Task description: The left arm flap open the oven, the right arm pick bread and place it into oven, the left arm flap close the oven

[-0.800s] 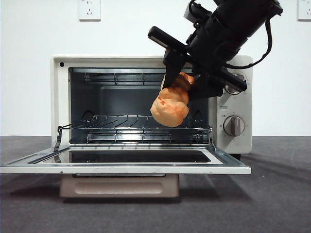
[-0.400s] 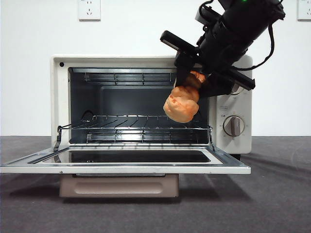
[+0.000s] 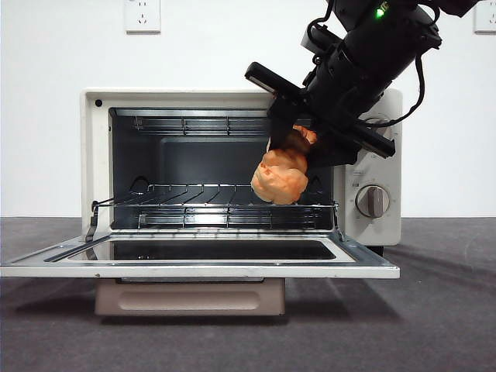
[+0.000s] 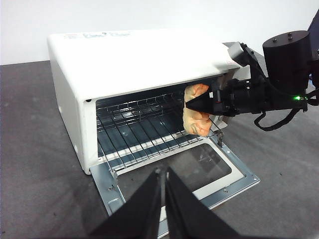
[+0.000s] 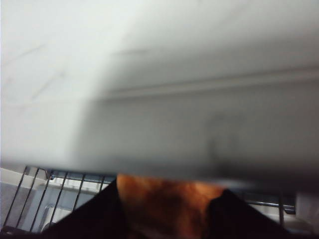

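The oven [image 3: 240,174] stands in the middle of the table [image 3: 449,310] with its door [image 3: 200,260] folded down flat toward the front edge, so the first step looks finished. The bread [image 3: 280,180] is already picked up. It hangs in the right gripper [image 3: 291,147], whose jaws are clamped on its upper part, at the mouth of the oven on the side of the knobs [image 3: 373,201]. It is just above the wire rack [image 3: 201,203] and I cannot tell whether it touches it. So, in my judgement, what is left is to lay the bread on the rack, to let it go, to pull out, and then to close the door.

The right arm [image 3: 372,54] comes down steeply from the upper right, tilted toward the oven opening, with a green light on it. The left gripper [image 4: 163,196] waits before the open door, well apart from it, its jaws pressed together and holding nothing.
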